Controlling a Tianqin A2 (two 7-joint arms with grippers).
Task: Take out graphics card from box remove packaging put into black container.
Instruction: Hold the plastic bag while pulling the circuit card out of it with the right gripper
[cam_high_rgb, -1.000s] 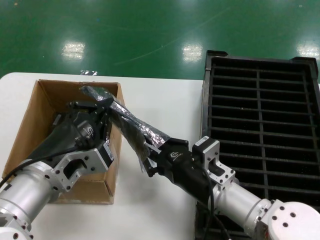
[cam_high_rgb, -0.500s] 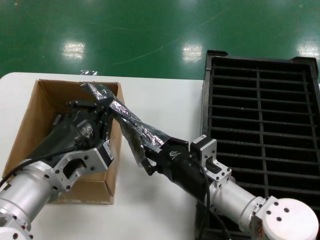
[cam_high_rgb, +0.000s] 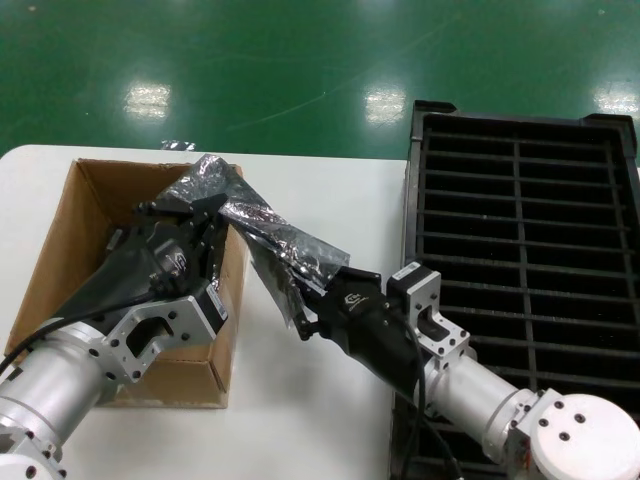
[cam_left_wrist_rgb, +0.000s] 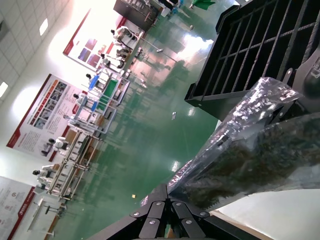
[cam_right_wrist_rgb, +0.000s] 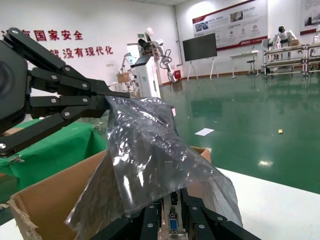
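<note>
On the white surface, the black container takes up the right side, its two columns of long narrow slots running from near to far, with a green floor beyond. At the left sits the box, brown cardboard with its top open. Between the two, the packaging stretches as a crinkled, shiny strip from the box's far right corner down toward the middle of the surface, held up off it at both ends. The left hand reaches in over the box's near left corner and is clamped narrow on the far, upper end of the packaging, which flares out loose past its fingers. The right hand comes in from the near right and grips the lower end, where the graphics card shows in the right wrist view as a silver bracket with a blue port between the fingers, the rest of it wrapped inside the bag.
</note>
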